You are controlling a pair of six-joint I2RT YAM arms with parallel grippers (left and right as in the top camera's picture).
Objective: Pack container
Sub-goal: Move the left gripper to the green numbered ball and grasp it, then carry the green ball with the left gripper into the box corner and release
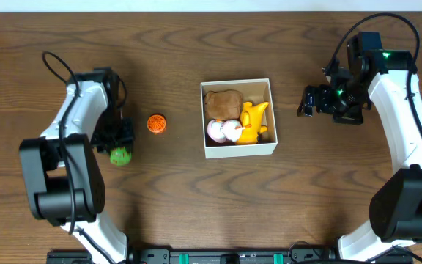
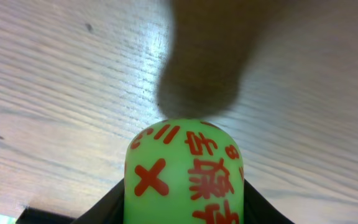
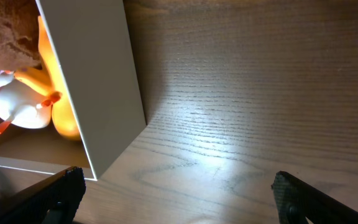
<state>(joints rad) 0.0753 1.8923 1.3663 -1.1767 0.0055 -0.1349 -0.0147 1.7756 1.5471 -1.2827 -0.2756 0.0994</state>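
Note:
The container (image 1: 239, 152) is a square white box at mid-table. It holds a brown plush toy (image 1: 223, 103), a white and pink toy (image 1: 224, 130) and a yellow toy (image 1: 255, 119). An orange ball (image 1: 157, 123) lies on the table to its left. My left gripper (image 1: 121, 149) is shut on a green toy with red writing (image 2: 185, 174), low over the table at the left. My right gripper (image 1: 304, 103) is open and empty, to the right of the container. The right wrist view shows the container wall (image 3: 98, 87) and the white toy (image 3: 20, 102) inside.
The table is dark brown wood (image 1: 196, 213). Both arm bases stand at the front edge.

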